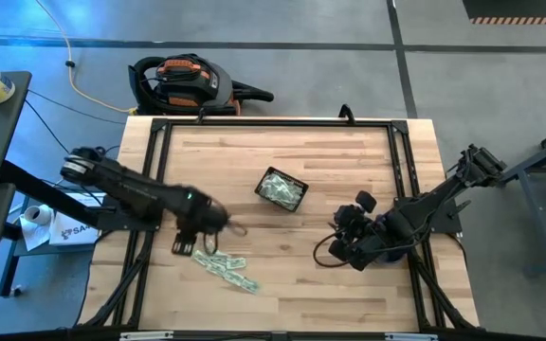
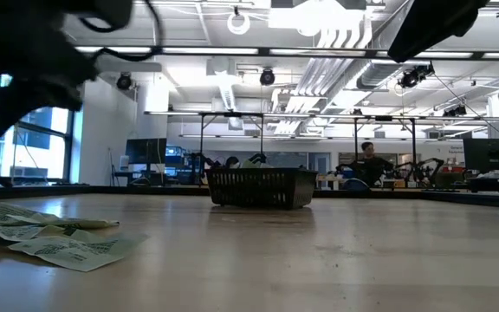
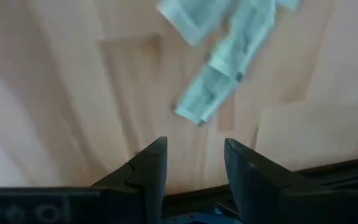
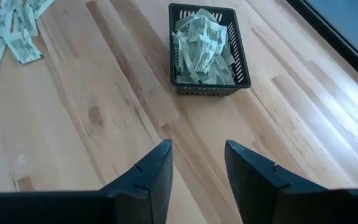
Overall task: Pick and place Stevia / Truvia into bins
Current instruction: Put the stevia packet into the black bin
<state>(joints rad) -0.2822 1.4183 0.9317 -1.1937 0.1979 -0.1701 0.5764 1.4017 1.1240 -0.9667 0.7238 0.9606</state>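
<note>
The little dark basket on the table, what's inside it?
The basket is heaped with pale green and white sachets, piled up to its rim. Whatever lies beneath that top layer, including the basket's floor, is covered.

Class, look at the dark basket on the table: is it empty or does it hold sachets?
Holding sachets: the basket is heaped with pale green sachets.

Robotics lab/workshop: exposed ceiling ducts (image 2: 336,35), strip lights, workbenches w/ monitors (image 2: 145,149), shop vac (image 1: 183,83) at table's 12 o'clock.
</note>
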